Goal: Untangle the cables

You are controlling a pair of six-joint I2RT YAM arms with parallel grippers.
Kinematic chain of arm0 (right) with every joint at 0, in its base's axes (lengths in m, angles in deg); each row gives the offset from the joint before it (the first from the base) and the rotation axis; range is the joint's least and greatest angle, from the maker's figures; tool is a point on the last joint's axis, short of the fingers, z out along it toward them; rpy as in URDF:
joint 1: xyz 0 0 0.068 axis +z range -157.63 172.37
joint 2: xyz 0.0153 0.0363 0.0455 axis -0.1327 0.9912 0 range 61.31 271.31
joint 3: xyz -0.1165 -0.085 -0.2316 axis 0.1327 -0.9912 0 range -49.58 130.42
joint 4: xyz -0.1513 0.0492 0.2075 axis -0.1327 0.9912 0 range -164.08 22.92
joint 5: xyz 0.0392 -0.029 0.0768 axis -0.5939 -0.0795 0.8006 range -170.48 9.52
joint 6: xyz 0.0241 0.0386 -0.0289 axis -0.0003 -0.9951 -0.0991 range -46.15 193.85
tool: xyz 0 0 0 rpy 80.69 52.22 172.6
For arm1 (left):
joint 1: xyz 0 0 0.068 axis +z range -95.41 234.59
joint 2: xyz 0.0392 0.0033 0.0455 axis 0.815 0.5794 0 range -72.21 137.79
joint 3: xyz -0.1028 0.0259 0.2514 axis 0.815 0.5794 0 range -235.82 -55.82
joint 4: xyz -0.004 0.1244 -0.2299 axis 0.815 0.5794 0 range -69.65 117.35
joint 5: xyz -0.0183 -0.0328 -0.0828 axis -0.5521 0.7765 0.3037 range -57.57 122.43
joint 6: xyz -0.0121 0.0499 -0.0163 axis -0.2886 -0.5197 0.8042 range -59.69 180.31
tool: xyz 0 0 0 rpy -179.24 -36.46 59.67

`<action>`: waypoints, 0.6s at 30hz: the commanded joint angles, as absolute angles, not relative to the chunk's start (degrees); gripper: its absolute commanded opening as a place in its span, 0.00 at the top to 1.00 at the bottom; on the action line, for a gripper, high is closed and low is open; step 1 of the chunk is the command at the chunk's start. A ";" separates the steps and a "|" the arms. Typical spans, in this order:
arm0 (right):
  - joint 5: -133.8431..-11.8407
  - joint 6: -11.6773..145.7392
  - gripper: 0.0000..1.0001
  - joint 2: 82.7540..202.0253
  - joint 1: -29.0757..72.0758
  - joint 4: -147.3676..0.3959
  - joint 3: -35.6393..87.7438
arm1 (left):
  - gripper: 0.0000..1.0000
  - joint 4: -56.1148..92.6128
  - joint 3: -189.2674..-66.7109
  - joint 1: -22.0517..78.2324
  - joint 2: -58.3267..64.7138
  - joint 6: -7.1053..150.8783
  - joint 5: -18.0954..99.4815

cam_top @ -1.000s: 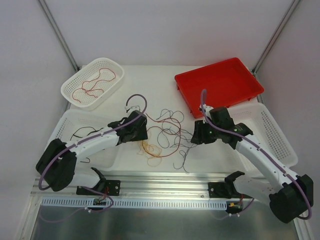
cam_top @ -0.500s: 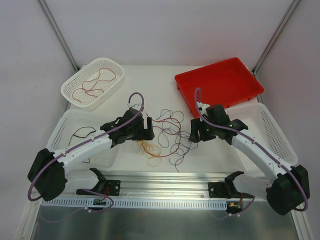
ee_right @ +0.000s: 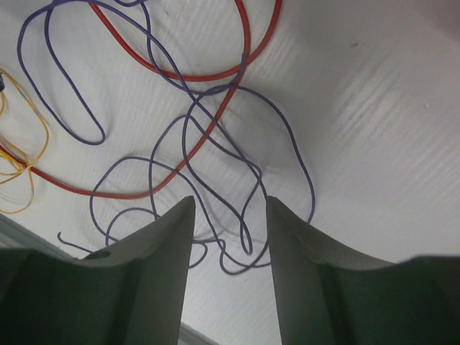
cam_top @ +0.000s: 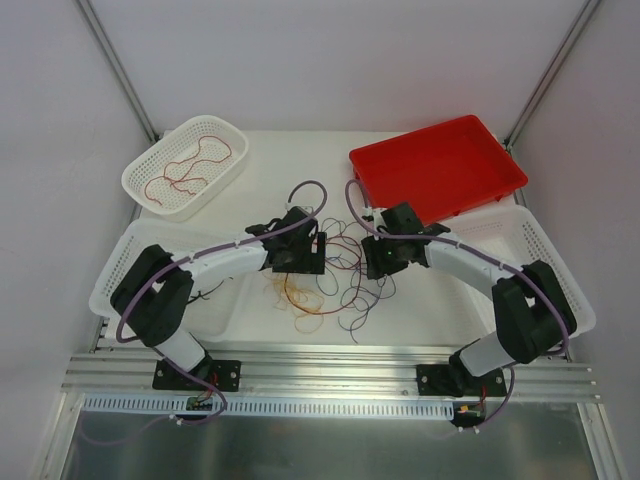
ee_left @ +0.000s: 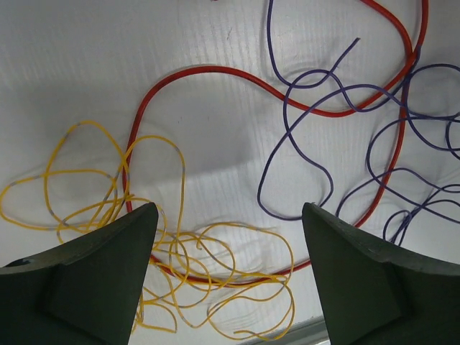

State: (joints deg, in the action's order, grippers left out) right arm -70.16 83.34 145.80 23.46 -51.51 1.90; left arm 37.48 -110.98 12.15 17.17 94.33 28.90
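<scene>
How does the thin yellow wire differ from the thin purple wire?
The thin yellow wire is bunched in small loops; the thin purple wire spreads in wide loops. The yellow lies nearer the left arm, the purple nearer the right arm. The red wire crosses both.

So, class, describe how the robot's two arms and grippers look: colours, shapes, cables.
The left arm and right arm have white links and black joints, with a lilac cable looping along each. The left gripper and right gripper carry two dark, wedge-shaped fingers.

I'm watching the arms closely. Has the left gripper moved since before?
Yes. The left gripper moved away from the white basket, toward the red tray.
</scene>
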 commanded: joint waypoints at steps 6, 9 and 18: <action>-67.92 85.80 0.61 150.43 24.72 -56.15 3.24 | 0.20 36.35 -116.37 11.52 25.25 95.99 28.92; -67.74 85.71 0.73 150.17 24.72 -55.71 3.24 | 0.25 36.00 -116.82 11.44 27.71 96.60 27.78; -68.00 85.62 0.98 137.36 24.89 -47.20 6.84 | 0.68 35.91 -116.73 11.44 32.73 99.33 24.44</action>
